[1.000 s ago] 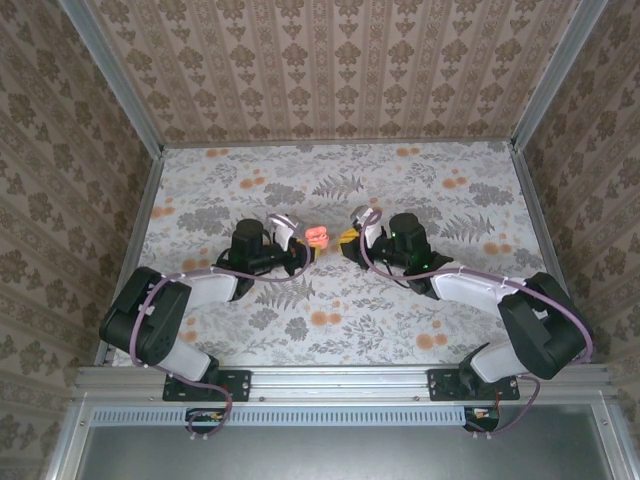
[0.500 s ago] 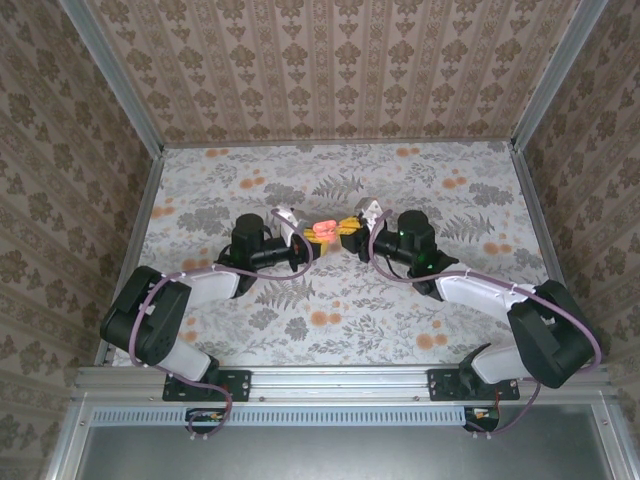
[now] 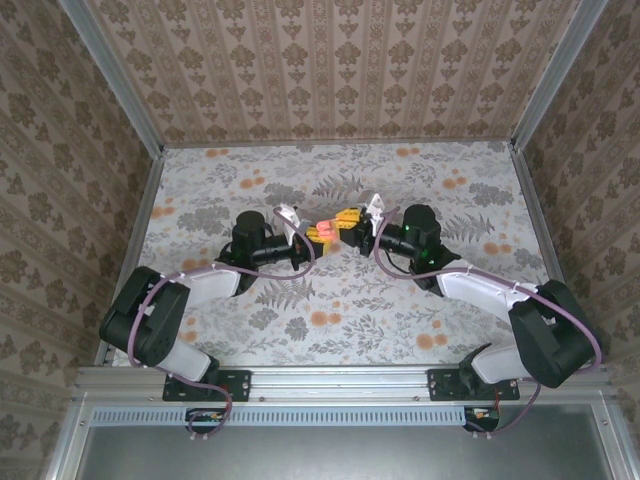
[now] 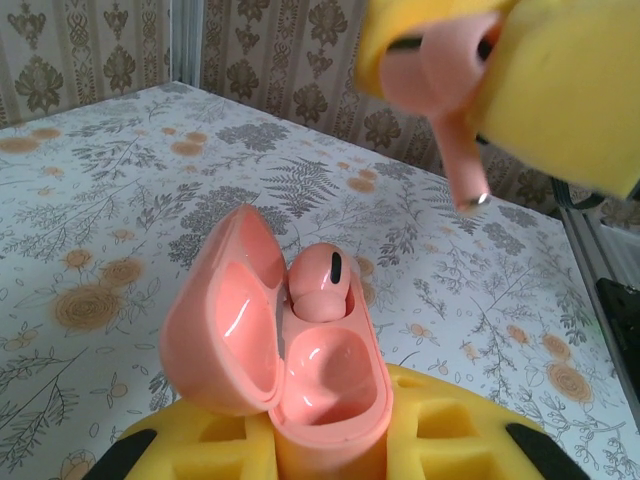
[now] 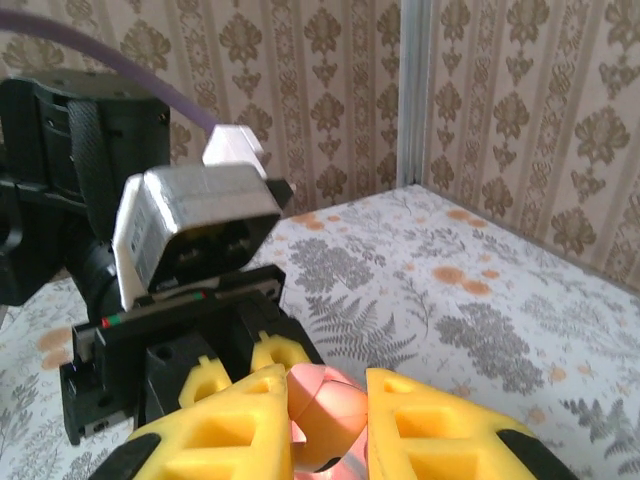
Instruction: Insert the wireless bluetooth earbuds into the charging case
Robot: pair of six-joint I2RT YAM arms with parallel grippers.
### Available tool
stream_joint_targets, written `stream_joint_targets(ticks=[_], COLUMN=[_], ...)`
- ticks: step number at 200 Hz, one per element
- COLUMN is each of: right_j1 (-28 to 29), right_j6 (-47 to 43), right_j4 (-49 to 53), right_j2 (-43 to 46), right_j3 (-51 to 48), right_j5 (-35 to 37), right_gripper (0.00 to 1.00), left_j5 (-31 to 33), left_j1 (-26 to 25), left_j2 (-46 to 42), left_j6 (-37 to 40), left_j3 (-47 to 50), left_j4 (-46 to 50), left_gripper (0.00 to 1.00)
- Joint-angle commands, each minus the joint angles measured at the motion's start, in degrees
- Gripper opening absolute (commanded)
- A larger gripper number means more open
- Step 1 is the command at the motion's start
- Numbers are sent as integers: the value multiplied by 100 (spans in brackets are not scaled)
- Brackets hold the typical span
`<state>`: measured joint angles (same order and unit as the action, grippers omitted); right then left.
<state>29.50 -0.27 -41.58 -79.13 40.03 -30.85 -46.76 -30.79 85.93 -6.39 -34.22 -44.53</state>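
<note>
Case (image 3: 326,231) hangs over the middle of the bench (image 3: 400,300) in the top view, pinched in the left gripper (image 3: 319,237). The right gripper (image 3: 349,217) is just beside it, to the right and a little farther back. The bench has a grey fern print dotted with orange blossoms, and beige patterned walls (image 3: 340,70) close it in on three sides. The left arm (image 3: 200,285) and right arm (image 3: 480,290) reach forward from the near edge with elbows out and wrists turned inward, so the grippers face each other.

In the left wrist view, the case stands upright between the left gripper's yellow pads (image 4: 170,435), which clamp its lower body. Its long axis is vertical and its mouth faces up. The lid (image 4: 225,320) is swung open to the left. One earbud (image 4: 318,285) sits in the far well, head up. At upper right, the right gripper pinches a second earbud (image 4: 450,110) between yellow pads. Its stem points down with the silvery tip lowest, apart from the case.

In the right wrist view, the right gripper's pads press on pink plastic; whether that is bud or case I cannot tell. The left gripper's black body and grey camera block (image 5: 195,225) sit just beyond, with a wall corner behind.
</note>
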Motion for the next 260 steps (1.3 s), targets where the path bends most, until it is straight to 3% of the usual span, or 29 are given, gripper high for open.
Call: stream_joint_targets(ticks=[1, 108, 206, 260], right_j1=[-13, 144, 302, 320], right_j6=[-254, -1714, -2618, -3133], right_j4=[205, 1963, 2703, 3555], right_j2=[-23, -216, -243, -102], right_j3=[314, 962, 1230, 1400], right_j5=[-315, -228, -323, 11], right_gripper=[20, 20, 19, 19], left_j5=[-202, -362, -432, -338], left_j1=[-50, -68, -94, -94], left_j2=[-177, -287, -340, -475], left_j6=[87, -77, -104, 82], left_j3=[-173, -299, -375, -419], left_j4=[-1, 6, 15, 282], left_gripper=[18, 18, 18, 18])
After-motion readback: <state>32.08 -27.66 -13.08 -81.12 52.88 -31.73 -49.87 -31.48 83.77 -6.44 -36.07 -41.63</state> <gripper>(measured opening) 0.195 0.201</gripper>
